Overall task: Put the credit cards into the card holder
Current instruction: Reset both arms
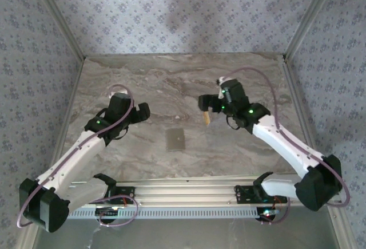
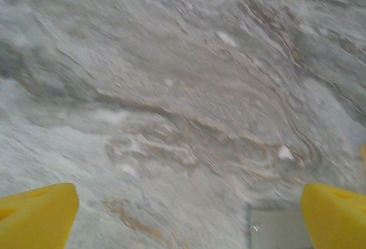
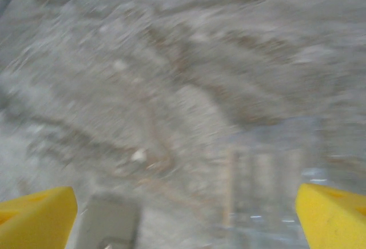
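Yellow-tipped left gripper (image 2: 186, 214) and right gripper (image 3: 186, 217) are gaping, holding nothing; card holder (image 1: 175, 140) is lying flat between them, a credit card (image 1: 206, 118) seemingly at its 2 o'clock. Next: grasping that card, opening holder.

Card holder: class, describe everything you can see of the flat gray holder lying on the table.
The flat gray, roughly rectangular card holder lies flat on the marbled stone-look table, near its middle and a little toward the near edge. It shows as one thin, plain, matte panel, slightly longer than wide. No card can be seen sticking out of it. Nothing touches it but the tabletop beneath.
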